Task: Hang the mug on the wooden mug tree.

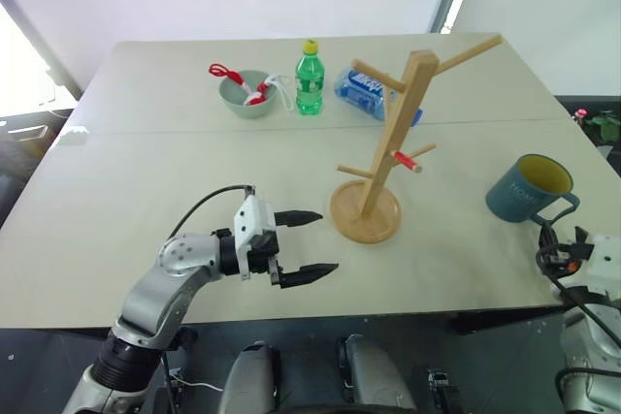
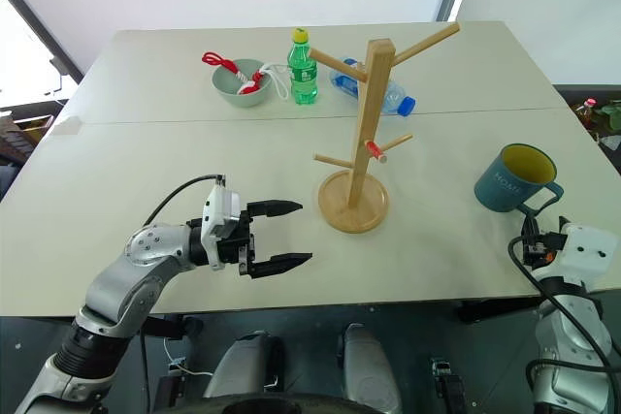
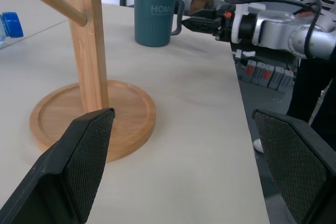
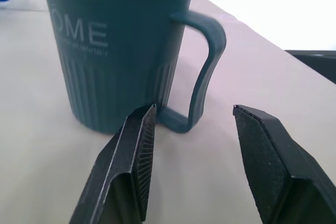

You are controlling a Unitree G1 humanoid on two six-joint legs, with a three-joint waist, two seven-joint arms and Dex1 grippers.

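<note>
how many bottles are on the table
2. A green soda bottle with a yellow cap stands upright at the far side, next to the pale green bowl. A clear plastic bottle with a blue cap lies on its side just behind the wooden mug tree.

A pale tabletop (image 1: 146,191) carries the mug (image 1: 525,188) upright near its right edge, the wooden mug tree (image 1: 378,157) mid-table, and along the far edge a green bowl (image 1: 245,94), green bottle (image 1: 309,79) and lying water bottle (image 1: 364,92).
</note>
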